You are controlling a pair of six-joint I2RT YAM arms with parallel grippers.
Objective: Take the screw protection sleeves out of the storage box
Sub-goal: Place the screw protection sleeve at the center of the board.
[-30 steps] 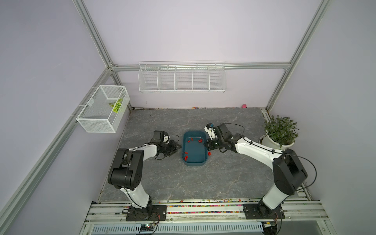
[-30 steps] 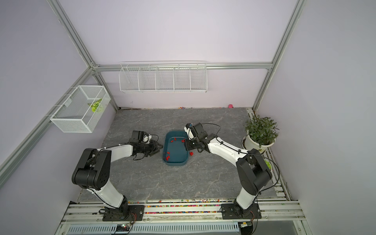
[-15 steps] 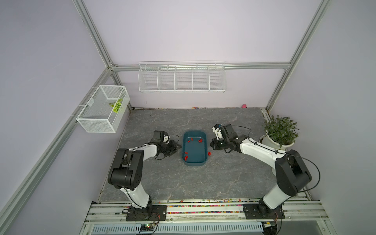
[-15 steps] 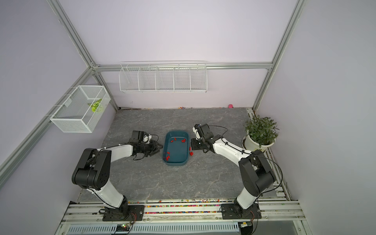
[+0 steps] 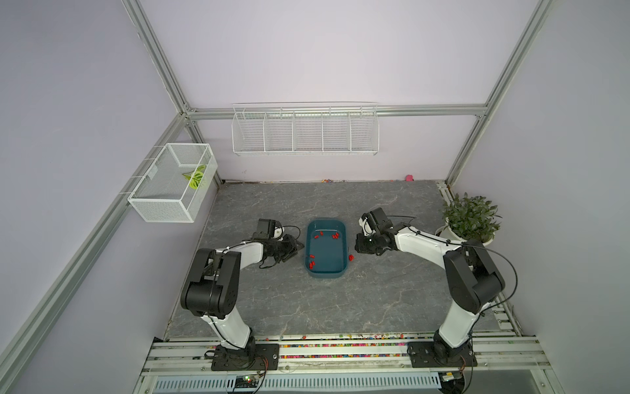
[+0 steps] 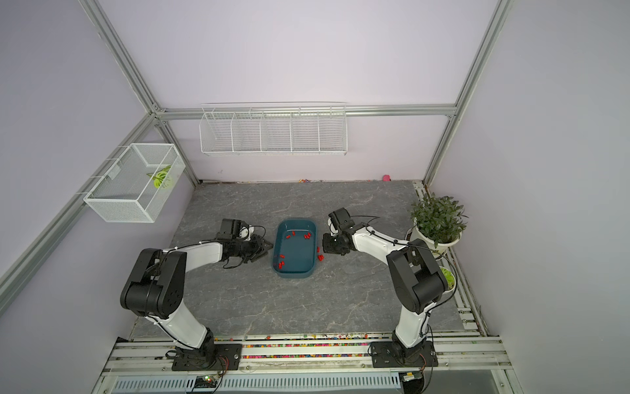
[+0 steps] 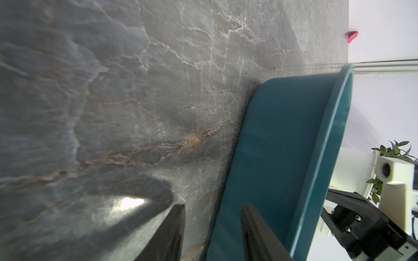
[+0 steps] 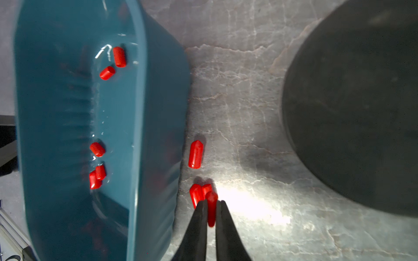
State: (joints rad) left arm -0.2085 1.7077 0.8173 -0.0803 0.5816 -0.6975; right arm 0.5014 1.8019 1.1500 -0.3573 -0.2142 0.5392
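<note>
Placing looks to be the step in hand. The right gripper (image 8: pixel 212 204) hangs low over the table (image 8: pixel 248 90) just outside the box (image 8: pixel 138 113). Its fingers are pinched together on one red sleeve (image 8: pixel 211 214), whose end pokes out past the tips. Two more sleeves (image 8: pixel 197 194) lie side by side right under that end, and I cannot tell whether the held one touches them. A fourth (image 8: pixel 195 154) lies alone a little further along the wall.

Several more lie flat on the box's smooth floor: a loose pair (image 8: pixel 113 64) near one end, a single (image 8: pixel 97 149), and two touching (image 8: pixel 96 178). The top views show a few besides, so the job seems under half done.

The left gripper (image 7: pixel 212 206) rests on the other side of the box, close to its long wall. Its fingers are apart with nothing between them, and contact with the wall is not clear.

Next, I'd judge, the right fingers need only part a little to let the sleeve drop beside the others. The gripper should then rise clear of the rim and go back in. The single one looks the easiest pick, since it is tiny and calls for a well-centred pinch.
</note>
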